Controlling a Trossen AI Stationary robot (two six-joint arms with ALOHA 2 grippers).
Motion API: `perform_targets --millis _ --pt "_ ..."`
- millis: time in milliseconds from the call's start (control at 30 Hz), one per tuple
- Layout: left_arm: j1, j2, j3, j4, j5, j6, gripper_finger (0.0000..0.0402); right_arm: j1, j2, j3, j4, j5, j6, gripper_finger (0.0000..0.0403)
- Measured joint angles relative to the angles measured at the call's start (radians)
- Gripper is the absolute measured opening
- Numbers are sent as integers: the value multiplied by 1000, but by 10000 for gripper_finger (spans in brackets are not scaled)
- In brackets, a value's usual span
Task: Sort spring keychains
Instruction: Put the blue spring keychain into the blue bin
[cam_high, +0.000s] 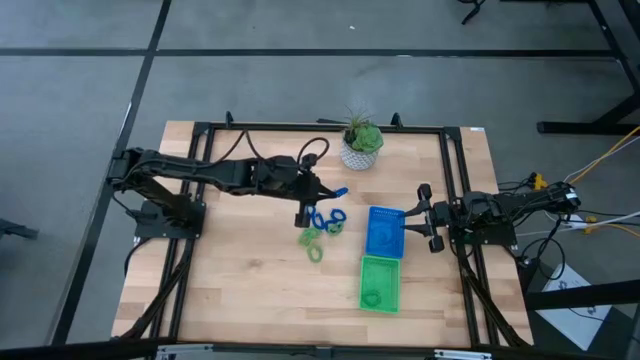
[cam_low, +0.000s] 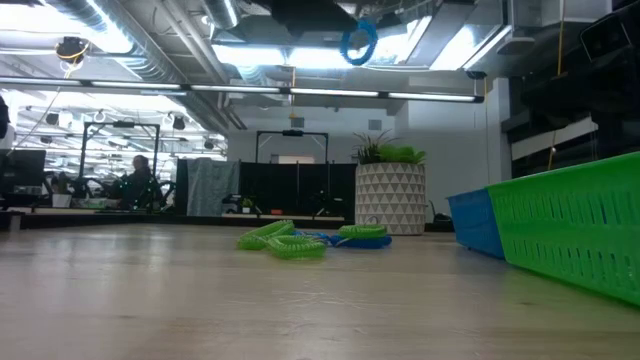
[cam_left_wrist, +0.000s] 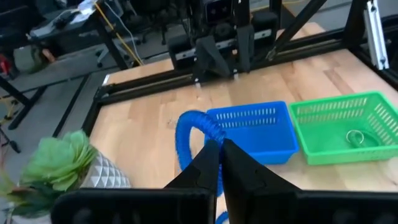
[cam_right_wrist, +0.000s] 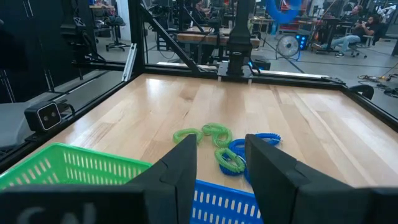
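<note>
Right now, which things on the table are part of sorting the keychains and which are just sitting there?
Part of the job:
blue keychain held in the left gripper
keychain pile
blue tray
green tray, one green keychain inside

Just sitting there:
potted plant

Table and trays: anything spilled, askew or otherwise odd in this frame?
Nothing stands out. The loose spring keychains lie in a heap on the table, unsorted. The left gripper holds a blue keychain in the air. The green tray holds one green keychain; the blue tray looks empty. The right gripper waits, open.
</note>
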Motion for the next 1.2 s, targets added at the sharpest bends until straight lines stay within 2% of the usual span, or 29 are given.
perform_targets --millis 300,733,1200 --pt "-21 24 0 77 26 7 4 0 0 0 0 0 0 136" --pt "-53 208 0 306 57 16 4 0 0 0 0 0 0 136" --pt "-54 297 0 389 80 -9 4 0 0 0 0 0 0 136"
